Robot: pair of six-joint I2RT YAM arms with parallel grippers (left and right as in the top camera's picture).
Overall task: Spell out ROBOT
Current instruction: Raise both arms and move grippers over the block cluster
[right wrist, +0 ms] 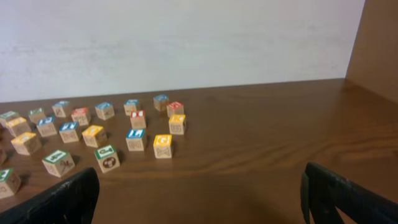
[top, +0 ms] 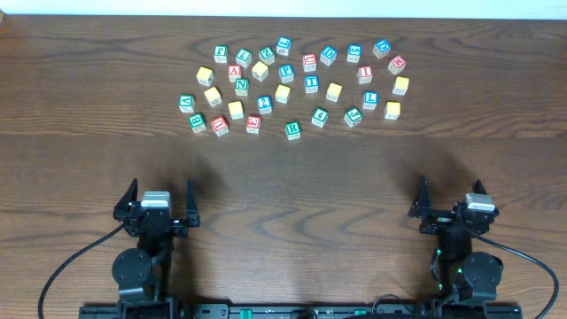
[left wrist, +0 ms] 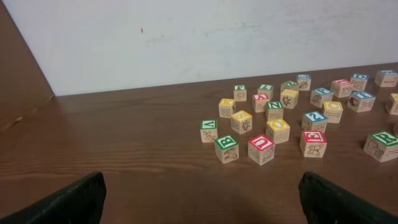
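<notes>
Several wooden letter blocks with coloured tops lie scattered across the far middle of the table (top: 283, 195). A green R block (top: 293, 129) sits nearest the front; a green B block (top: 198, 122) and a red block (top: 219, 126) lie at the left end. My left gripper (top: 160, 202) is open and empty near the front left, far from the blocks. My right gripper (top: 452, 198) is open and empty near the front right. In the left wrist view the B block (left wrist: 226, 149) and a red U block (left wrist: 262, 149) are closest. In the right wrist view a green block is closest.
A white wall (left wrist: 199, 37) stands behind the table's far edge. A wide strip of bare wood lies between the blocks and both grippers. Black cables (top: 71, 266) run from each gripper to the front edge.
</notes>
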